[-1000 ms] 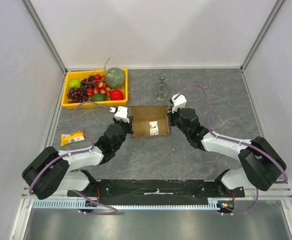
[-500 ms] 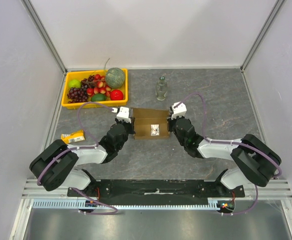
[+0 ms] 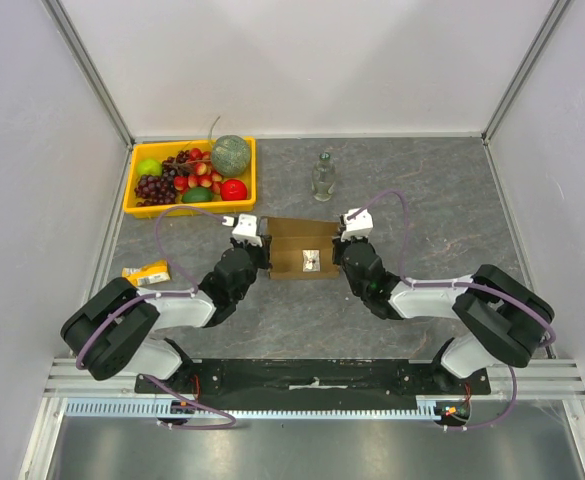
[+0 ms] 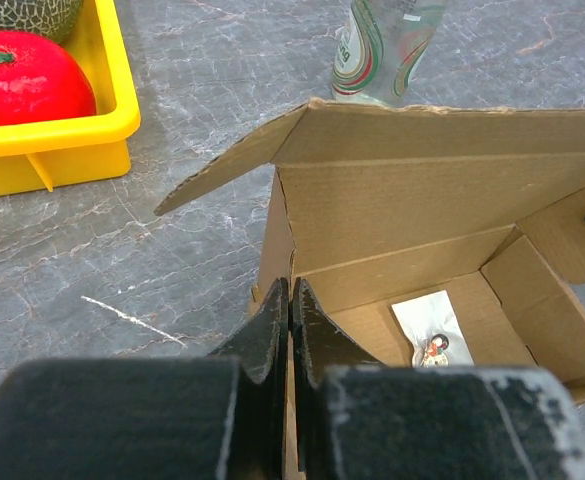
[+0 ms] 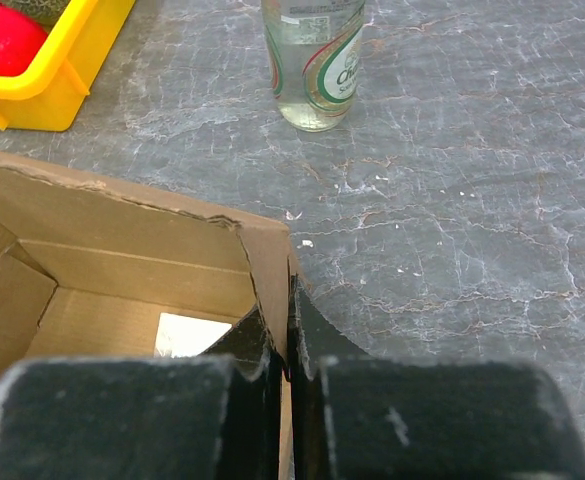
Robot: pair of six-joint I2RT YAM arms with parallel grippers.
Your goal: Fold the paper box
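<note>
While the paper box [image 3: 300,255] is sitting in the middle of the worktop [image 3: 422,200] with its walls already standing, the fold is looking partly done; the lid flap [image 4: 422,140] is leaning open at the rear, and by my reading is waiting to be closed and tucked; the left fingers [image 4: 267,325] are pinching the box's left wall, all but closed on the cardboard; the right fingers [image 5: 317,335] are likewise clamping the right wall; the box is lying between them.

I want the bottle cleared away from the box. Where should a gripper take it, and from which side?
Probably around the narrow neck of the bottle, coming down from above: it stands upright, and the raised rear flap of the paper box screens its near side.
</note>
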